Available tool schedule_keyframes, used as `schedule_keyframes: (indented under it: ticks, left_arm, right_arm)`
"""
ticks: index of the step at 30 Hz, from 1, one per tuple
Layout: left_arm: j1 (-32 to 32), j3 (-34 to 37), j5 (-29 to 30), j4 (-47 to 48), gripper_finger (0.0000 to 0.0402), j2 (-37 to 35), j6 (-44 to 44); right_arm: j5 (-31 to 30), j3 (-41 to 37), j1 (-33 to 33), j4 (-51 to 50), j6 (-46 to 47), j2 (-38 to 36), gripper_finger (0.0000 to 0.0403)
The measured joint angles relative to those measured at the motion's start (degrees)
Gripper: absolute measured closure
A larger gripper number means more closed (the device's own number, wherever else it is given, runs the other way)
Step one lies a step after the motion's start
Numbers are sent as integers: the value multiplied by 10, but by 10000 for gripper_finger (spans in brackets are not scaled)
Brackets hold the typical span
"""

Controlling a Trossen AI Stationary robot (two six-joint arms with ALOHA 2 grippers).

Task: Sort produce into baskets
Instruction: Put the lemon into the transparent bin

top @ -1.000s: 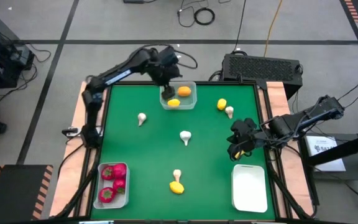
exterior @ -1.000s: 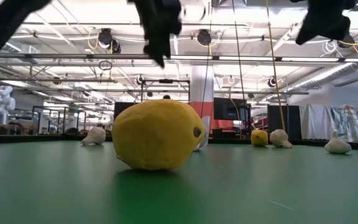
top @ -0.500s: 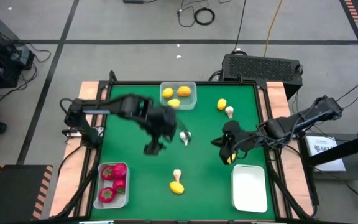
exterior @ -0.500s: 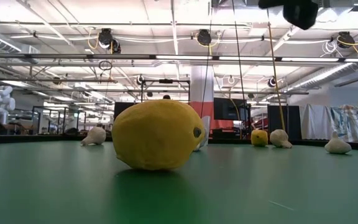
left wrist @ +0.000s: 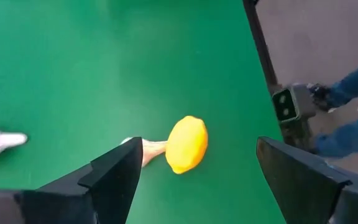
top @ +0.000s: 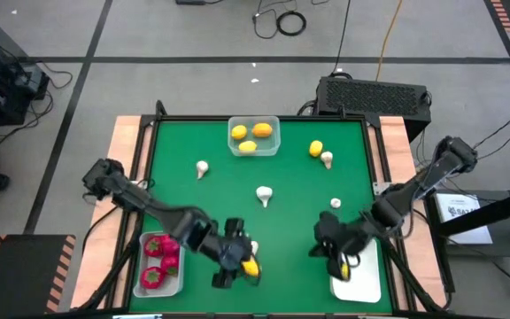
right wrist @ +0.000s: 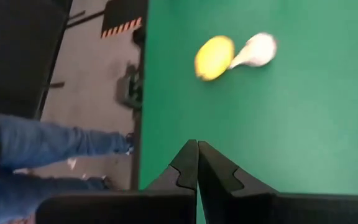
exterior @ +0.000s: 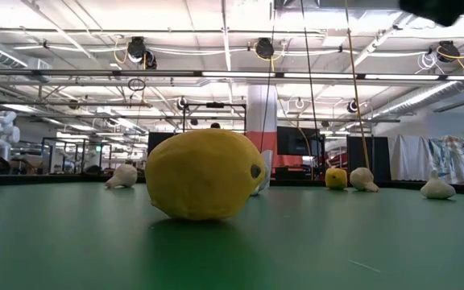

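A yellow lemon (top: 251,267) lies near the table's near edge with a whitish garlic bulb touching it. My left gripper (top: 235,271) hovers open well above them; in its wrist view the lemon (left wrist: 187,144) and the garlic bulb lie between its spread fingers, apart from both. My right gripper (top: 332,252) is shut and holds nothing, beside the empty near-right basket (top: 358,282). The far basket (top: 274,144) holds yellow and orange pieces. The near-left basket (top: 145,263) holds red pieces. Loose garlic bulbs and a lemon (top: 315,149) lie on the mat.
A further garlic bulb lies beside the far-right lemon. A person's legs in jeans (left wrist: 353,106) stand past the table's near edge, also in the right wrist view (right wrist: 48,146). A black box (top: 374,96) sits behind the table. A garlic bulb lies in the green mat's middle (top: 228,204).
My left gripper has swept from the far basket across the table to the near edge and come down over the lemon and garlic bulb, rolling on the way and staying open. My right gripper, shut throughout, has moved toward the near edge, up to the near-right basket.
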State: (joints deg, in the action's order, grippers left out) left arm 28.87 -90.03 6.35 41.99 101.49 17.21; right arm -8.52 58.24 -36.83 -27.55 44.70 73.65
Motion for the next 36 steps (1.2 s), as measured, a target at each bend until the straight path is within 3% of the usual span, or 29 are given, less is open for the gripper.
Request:
schedule_keyframes:
  ticks: [6,10,23,36]
  left_arm:
    - [16,68,14,-92,80,2,-42]
    - [15,72,7,-109,80,35,-68]
    - [8,72,-10,-138,80,143,-118]
    - [6,72,2,-164,84,180,-122]
  right_arm:
    - [-31,0,-59,4,58,28,403]
    - [-66,0,-80,29,75,50,403]
    - [-65,0,-84,106,104,92,403]
    - [-70,0,-77,106,104,92,403]
